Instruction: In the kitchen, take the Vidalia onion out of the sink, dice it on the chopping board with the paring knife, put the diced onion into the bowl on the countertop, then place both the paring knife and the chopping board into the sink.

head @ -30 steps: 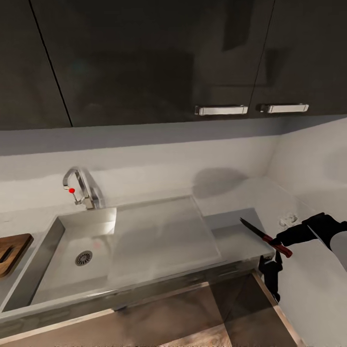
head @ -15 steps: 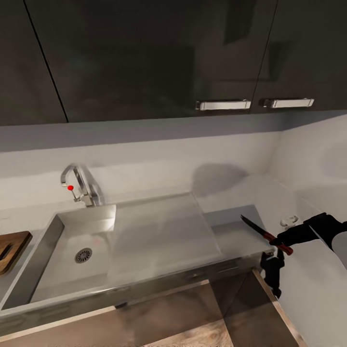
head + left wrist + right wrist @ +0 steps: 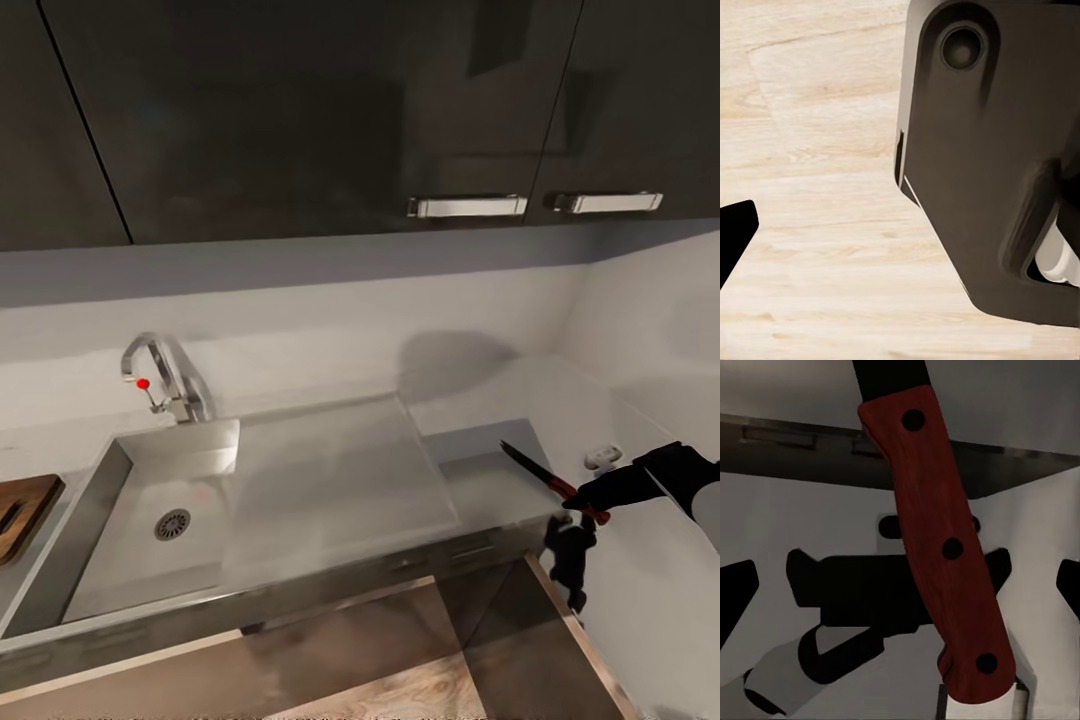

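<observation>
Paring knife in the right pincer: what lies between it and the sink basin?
In the head view, the flat steel drainboard lies between the paring knife, held by the right pincer, and the sink basin. The drainboard looks bare.

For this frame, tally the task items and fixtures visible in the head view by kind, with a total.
Knife, held in the right tool: 1
Chopping board, partly cut off at the picture's edge: 1
Sink: 1
Tap: 1
Cabinet handles: 2
Total: 6
</observation>
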